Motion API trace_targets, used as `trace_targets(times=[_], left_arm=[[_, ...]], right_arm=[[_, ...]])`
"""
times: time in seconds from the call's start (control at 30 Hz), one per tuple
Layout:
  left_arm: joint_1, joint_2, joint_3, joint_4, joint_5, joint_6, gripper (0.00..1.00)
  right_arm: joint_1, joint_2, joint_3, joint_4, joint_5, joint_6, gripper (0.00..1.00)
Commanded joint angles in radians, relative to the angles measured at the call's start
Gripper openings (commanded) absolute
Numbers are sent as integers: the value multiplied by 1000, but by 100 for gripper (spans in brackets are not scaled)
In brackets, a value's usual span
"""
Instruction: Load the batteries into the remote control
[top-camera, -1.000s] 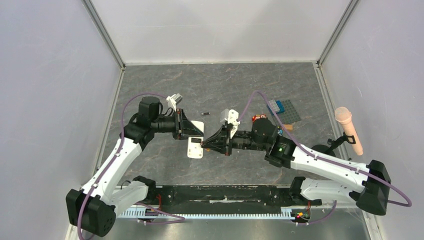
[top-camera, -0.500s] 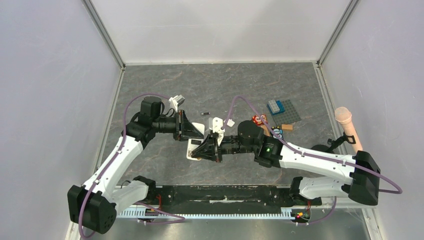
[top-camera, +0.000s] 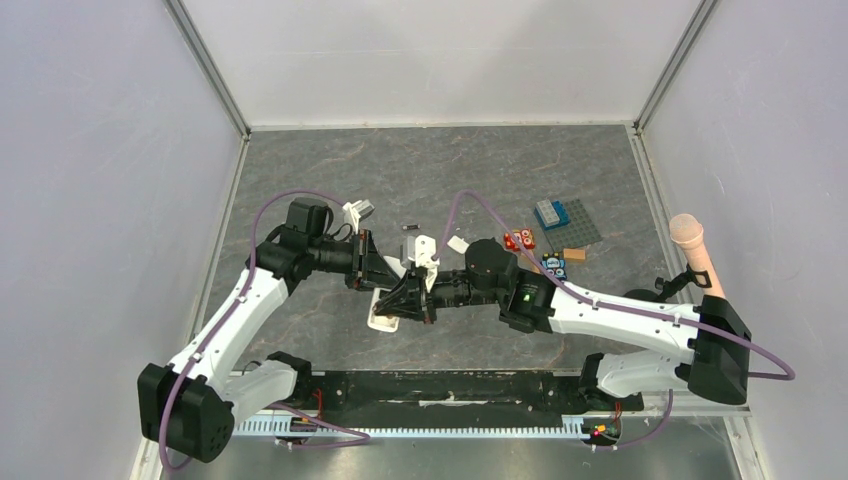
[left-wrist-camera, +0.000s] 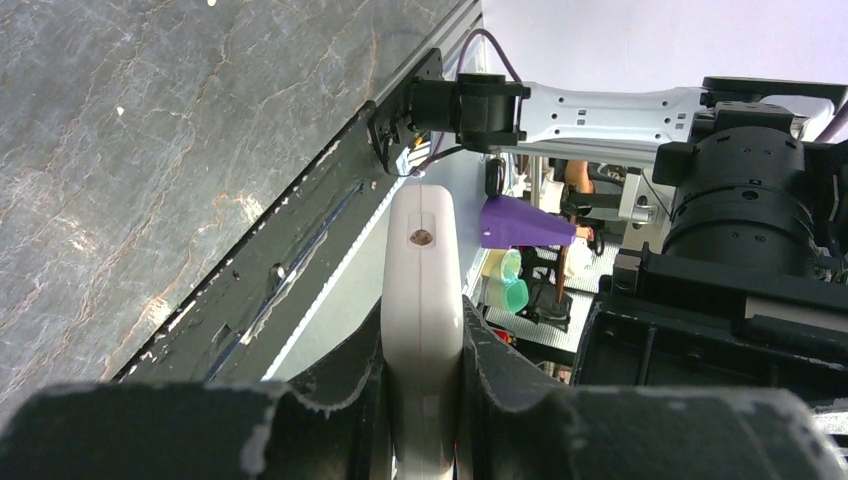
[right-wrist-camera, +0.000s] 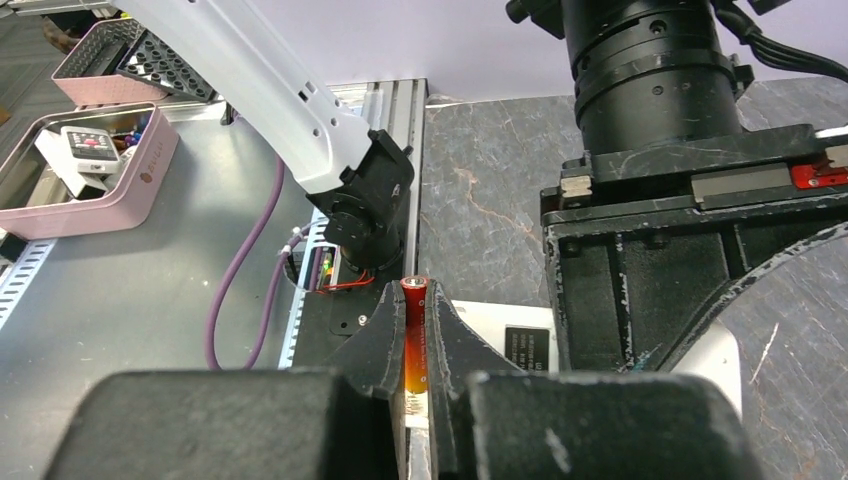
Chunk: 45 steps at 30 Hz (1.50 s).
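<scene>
My left gripper (top-camera: 380, 283) is shut on the white remote control (top-camera: 384, 318), which it holds on edge above the table. In the left wrist view the remote (left-wrist-camera: 424, 260) stands edge-on between the fingers. My right gripper (top-camera: 402, 300) is shut on the orange-red battery (right-wrist-camera: 414, 345) and is right at the remote. In the right wrist view the remote's white back (right-wrist-camera: 480, 325) with a black label lies just behind the battery. The dark battery (top-camera: 409, 227) lies on the table behind both grippers.
A small loose white cover piece (top-camera: 459, 244) lies right of the dark battery. A small red block (top-camera: 518, 240), a grey baseplate with a blue brick (top-camera: 568, 222) and other small pieces lie at the right. A pink microphone (top-camera: 697, 255) stands at the right edge.
My right gripper has moved left with the orange-red battery, up to the remote. My left gripper has shifted the remote slightly down and left.
</scene>
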Motion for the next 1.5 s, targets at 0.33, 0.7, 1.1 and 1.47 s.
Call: trace_targets(times=[0.33, 0.7, 1.1, 1.47], left_arm=[[0, -15, 48, -6, 30, 57, 2], [0, -31, 41, 59, 79, 14, 2], [0, -42, 37, 83, 97, -1, 2], [0, -20, 34, 86, 81, -3, 2]], right_arm=[[32, 56, 35, 63, -25, 5, 0], [33, 44, -4, 42, -8, -13, 2], [33, 69, 2, -13, 29, -24, 8], [33, 77, 43, -43, 60, 11, 22]])
